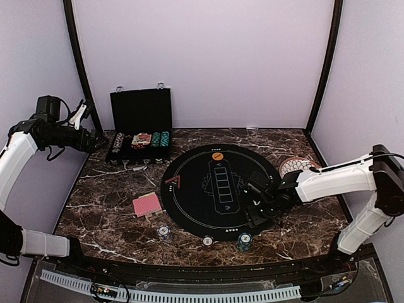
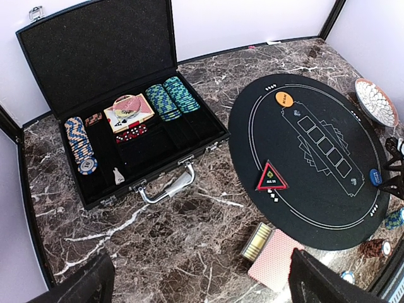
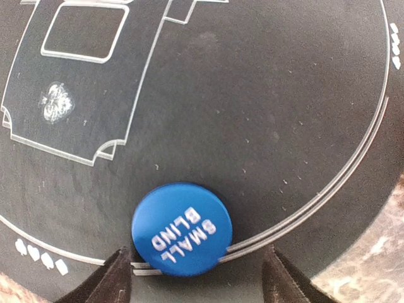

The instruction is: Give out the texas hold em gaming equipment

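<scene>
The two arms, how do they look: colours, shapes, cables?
Both the left arm and the right arm have rounded white shells with black joints and wrists. A thin black cable runs along each. The left gripper and right gripper have dark, wedge-shaped fingers.

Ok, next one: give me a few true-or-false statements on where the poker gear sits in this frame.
1. The blue disc reads SMALL BLIND. True.
2. The black case is shut. False: its lid stands open.
3. The orange disc lies on the black mat. True.
4. The red-backed cards lie on the mat. False: they lie on the marble table beside it.
5. The right jaws stand open either side of the blue disc. True.
</scene>
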Controlling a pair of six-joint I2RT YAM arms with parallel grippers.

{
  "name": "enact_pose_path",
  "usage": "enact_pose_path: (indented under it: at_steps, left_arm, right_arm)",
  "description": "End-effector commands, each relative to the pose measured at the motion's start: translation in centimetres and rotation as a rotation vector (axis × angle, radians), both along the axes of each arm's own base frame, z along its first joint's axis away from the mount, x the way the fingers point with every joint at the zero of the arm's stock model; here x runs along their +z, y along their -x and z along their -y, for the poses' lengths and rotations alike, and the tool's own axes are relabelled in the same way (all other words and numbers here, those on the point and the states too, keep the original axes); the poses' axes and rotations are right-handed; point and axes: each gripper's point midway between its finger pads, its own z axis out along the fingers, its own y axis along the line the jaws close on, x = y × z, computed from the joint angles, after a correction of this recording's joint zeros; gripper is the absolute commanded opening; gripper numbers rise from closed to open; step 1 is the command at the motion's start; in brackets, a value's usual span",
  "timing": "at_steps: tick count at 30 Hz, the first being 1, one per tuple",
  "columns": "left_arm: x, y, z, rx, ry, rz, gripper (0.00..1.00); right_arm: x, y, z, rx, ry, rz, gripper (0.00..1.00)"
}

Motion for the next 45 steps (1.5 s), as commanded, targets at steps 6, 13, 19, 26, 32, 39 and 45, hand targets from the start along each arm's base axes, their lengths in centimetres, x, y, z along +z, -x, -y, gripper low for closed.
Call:
enact_pose_path:
  at_steps: [6,13,19,26,32,39,45]
  left_arm:
    - [1.7,0.5,-0.1,-0.013,-0.019,0.04,0.99]
    - [1.8,0.2,-0.2,-0.003,-0.021,0.038,0.99]
    - [1.4,0.0,-0.6,0.013,-0.034,0.029,0.99]
    - [0.6,-0.1,-1.2,0.045,-0.059,0.003,0.99]
    - [0.3,0.3,-1.3,0.036,-0.078,0.005,0.99]
    - [0.4,0.3,-1.0,0.026,-0.058,-0.001,0.99]
    - [0.9,0.3,-0.9,0.026,-0.048,0.013,0.99]
  right_arm:
    - [6.4,0.3,0.2,0.019,-0.041,0.018,0.83]
    - [10.4,3.8,-1.6,0.101,-0.119,-0.029,0.83]
    - [9.7,7.1,-3.4,0.173,-0.126,-0.105,0.85]
    - [7.2,9.1,-5.2,0.236,-0.108,-0.152,0.88]
    - [5.5,10.1,-6.2,0.269,-0.093,-0.175,0.86]
    - [3.8,10.2,-6.5,0.258,-0.099,-0.187,0.73]
    - [2.9,10.2,-6.3,0.251,-0.091,-0.188,0.69]
